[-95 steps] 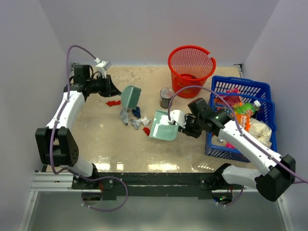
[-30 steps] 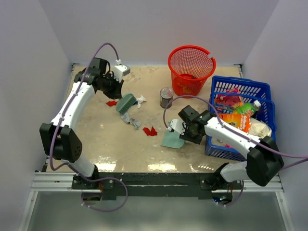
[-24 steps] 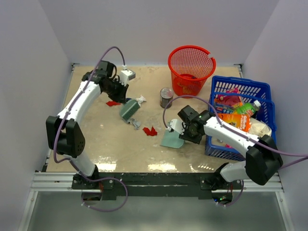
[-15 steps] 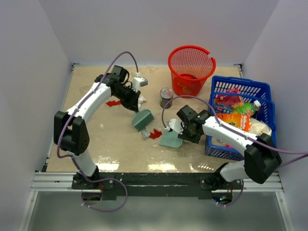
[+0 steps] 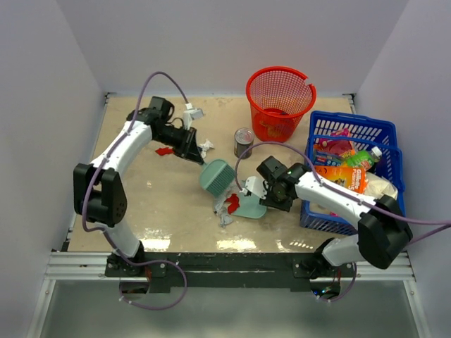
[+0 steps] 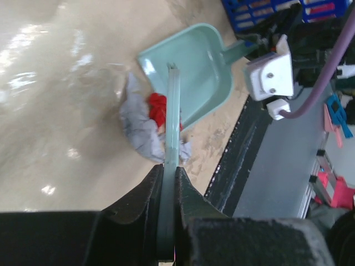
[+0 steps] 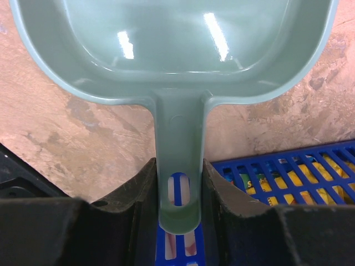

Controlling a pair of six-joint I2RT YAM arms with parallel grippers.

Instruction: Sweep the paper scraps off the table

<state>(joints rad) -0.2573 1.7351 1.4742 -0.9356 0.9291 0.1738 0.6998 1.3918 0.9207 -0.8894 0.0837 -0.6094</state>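
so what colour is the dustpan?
The dustpan is pale mint green, unpatterned; clearest in the right wrist view.

Plain pale lilac walls [image 5: 211, 42] close in three sides, with grey floor [image 5: 232, 313] in front

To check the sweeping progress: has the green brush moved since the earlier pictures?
Yes. The brush went from left of the tin can toward the near edge, up to the dustpan.
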